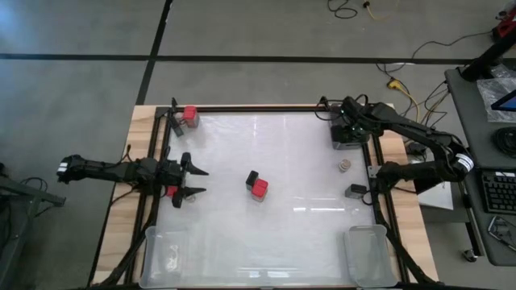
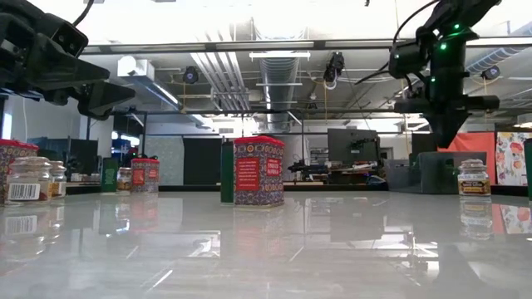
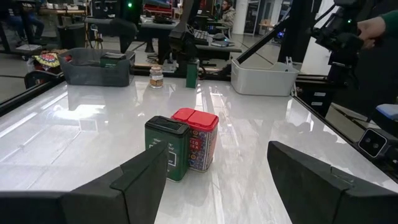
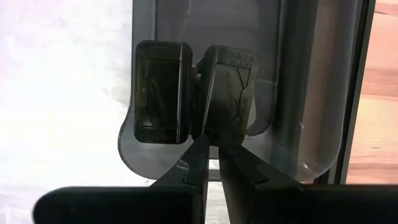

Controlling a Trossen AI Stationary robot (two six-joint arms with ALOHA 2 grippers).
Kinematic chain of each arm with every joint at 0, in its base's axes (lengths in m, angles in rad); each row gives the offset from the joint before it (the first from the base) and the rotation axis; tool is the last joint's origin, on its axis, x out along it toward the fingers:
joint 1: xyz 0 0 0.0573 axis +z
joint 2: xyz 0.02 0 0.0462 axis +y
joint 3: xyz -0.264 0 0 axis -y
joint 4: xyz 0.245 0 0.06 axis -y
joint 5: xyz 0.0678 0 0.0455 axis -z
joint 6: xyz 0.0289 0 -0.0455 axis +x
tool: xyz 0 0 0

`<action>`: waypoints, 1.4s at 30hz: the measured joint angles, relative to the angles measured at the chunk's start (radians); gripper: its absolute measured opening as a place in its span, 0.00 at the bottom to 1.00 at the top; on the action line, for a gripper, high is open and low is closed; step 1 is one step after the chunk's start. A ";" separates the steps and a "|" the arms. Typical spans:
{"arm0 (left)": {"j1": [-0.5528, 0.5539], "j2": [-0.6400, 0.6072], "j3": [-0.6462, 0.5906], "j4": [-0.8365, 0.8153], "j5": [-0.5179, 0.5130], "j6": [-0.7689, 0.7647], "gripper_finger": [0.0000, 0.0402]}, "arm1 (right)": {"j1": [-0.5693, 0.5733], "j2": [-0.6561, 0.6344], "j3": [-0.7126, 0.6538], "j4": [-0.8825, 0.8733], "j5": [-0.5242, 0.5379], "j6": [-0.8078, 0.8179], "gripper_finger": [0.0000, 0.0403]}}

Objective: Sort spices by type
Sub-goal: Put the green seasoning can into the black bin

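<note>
Left wrist view, left fingers [image 3: 140, 180]: nearest the lens, dark and spread wide, framing the pair ahead.
Left gripper [image 3: 216, 152]: empty, aimed low across the table [image 3: 74, 143], probably lined up for a grab.
Centre pair: a black jar [image 3: 166, 148] and a red-topped jar [image 3: 200, 140] stand touching, two kinds unsorted.
Far side: a tan-lidded jar [image 3: 156, 76] stands alone near a dark tray [image 3: 99, 70].
Right wrist view, right gripper [image 4: 210, 144]: its jaws are drawn almost together with nothing visible between them, pointing down at the seam between two black jars [image 4: 160, 93] in the dark tray.
Likely reason: the tray seems to be the black kind's place, so this looks like a drop-off.
High view, left arm: at the table's left edge, well apart from the centre pair.
High view, right arm: over the tray at the far right corner.
Strays: another red-topped jar [image 1: 191, 115] in the far left corner, one dark jar [image 1: 355, 191] by the right edge.
Clear bins [image 1: 164, 250]: near corners.
Low view: the red-topped jar stands mid-table, upright, with both grippers raised.
</note>
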 joint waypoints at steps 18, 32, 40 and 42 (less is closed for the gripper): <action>0.000 0.000 0.000 0.000 0.000 0.000 0.64 | 0.000 0.000 -0.027 -0.002 0.027 -0.004 0.07; 0.000 0.000 0.000 0.000 0.000 0.000 0.64 | -0.002 0.000 -0.031 -0.002 0.052 -0.019 0.07; 0.000 0.000 0.000 0.000 0.000 0.000 0.64 | -0.003 0.000 -0.031 -0.002 0.053 -0.039 0.07; 0.000 0.000 0.000 0.000 0.000 0.000 0.64 | -0.003 0.000 -0.031 -0.002 0.053 -0.039 0.07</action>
